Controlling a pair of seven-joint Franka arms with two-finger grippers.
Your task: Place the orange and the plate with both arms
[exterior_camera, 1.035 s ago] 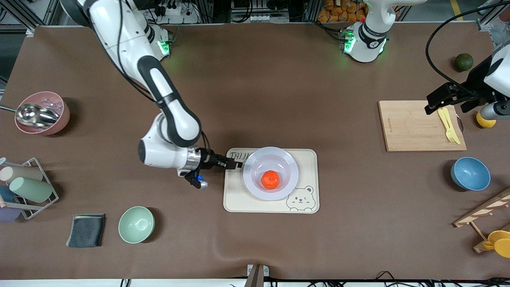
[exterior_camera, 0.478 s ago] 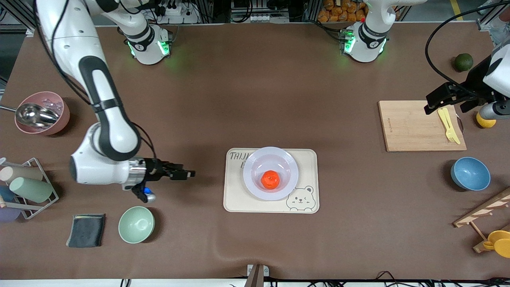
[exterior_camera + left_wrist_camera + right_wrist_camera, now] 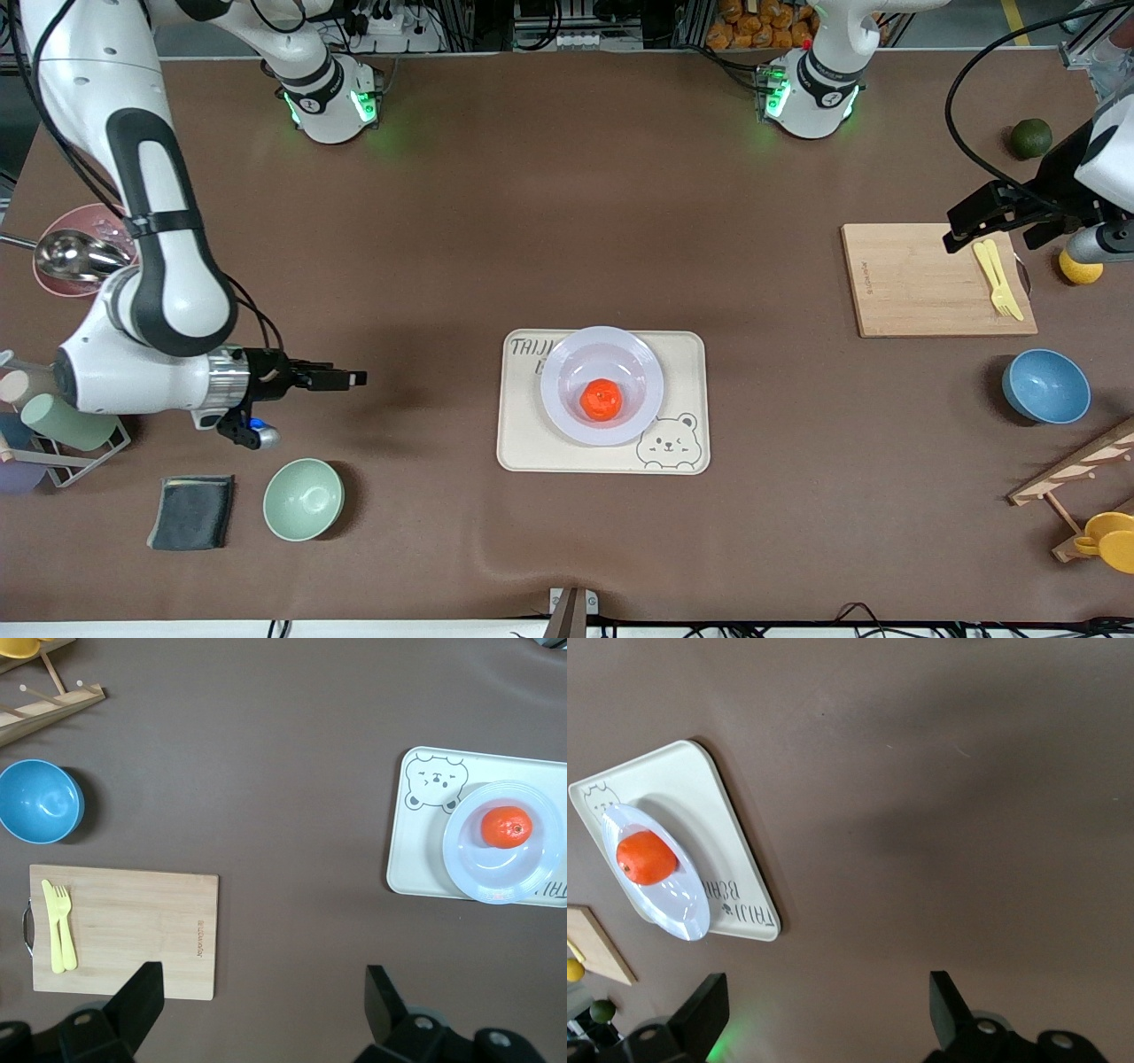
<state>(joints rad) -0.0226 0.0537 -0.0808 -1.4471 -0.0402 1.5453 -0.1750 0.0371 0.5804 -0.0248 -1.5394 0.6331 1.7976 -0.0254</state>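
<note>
While we look down from the front camera, the orange [image 3: 601, 399] sits in the plate [image 3: 567, 377], and the plate rests on a cream tray [image 3: 523, 447] with a bear drawing, near the middle of the table [image 3: 567, 221]. The plate covers part of the lettering on the tray. Our right gripper [image 3: 345, 379] hangs over bare table, well apart from the tray, toward the right arm's end; from this angle its fingers overlap, so their gap is hard to read here. Our left gripper [image 3: 970, 221] hangs over the edge of a wooden board [image 3: 904, 283], and its arm hides part of a lemon [image 3: 1079, 268]. A yellow fork [image 3: 997, 279] lies on the board. A green bowl [image 3: 303, 499] stands nearer to the camera than the right gripper.

From the left wrist we see both fingers [image 3: 137, 1001] spread wide, with nothing between them. Only their tips show. The orange [image 3: 507, 827] lies in the plate [image 3: 496, 881], and the tray [image 3: 416, 859] is cut off at the picture's edge. A blue bowl [image 3: 40, 802] stands near the board [image 3: 133, 930].

From the right wrist we see its fingers [image 3: 700, 1014] spread wide too, empty, over bare table. The orange [image 3: 645, 858] shows in the plate [image 3: 682, 904] on the tray [image 3: 718, 833].
</note>
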